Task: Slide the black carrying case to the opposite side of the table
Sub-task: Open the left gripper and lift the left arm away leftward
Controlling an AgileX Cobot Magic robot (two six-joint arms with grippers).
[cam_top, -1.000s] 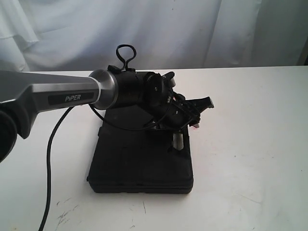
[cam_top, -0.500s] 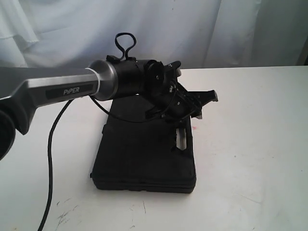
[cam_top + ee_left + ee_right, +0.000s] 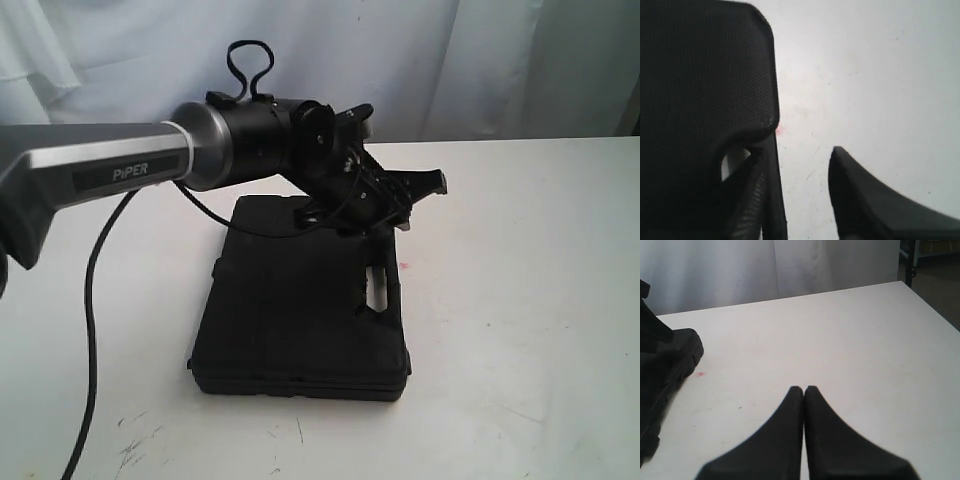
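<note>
**A:** What is the left pincer [image 3: 799, 152] doing?

**B:** It is partly open and grips nothing. One finger [image 3: 765, 205] lies over the edge of the black carrying case [image 3: 300, 310], right by the handle slot [image 3: 732, 165]. The other hangs over the bare surface [image 3: 880, 75] just beside the case. I cannot tell whether the first finger touches the case.

**A:** And just past the fingertips?

**B:** There is a small pink spot [image 3: 779, 130] on the surface, close against the case's rounded corner.

**A:** Where is the case itself?

**B:** It lies flat and closed on the surface, under the left pincer and its wrist.

**A:** What about the right pincer [image 3: 804, 388]?

**B:** It is closed and empty, with its tips pressed together over open surface. The case sits well apart from it, off to one side. Farther ahead, past the surface's far edge, hangs a white curtain [image 3: 740, 270].
</note>
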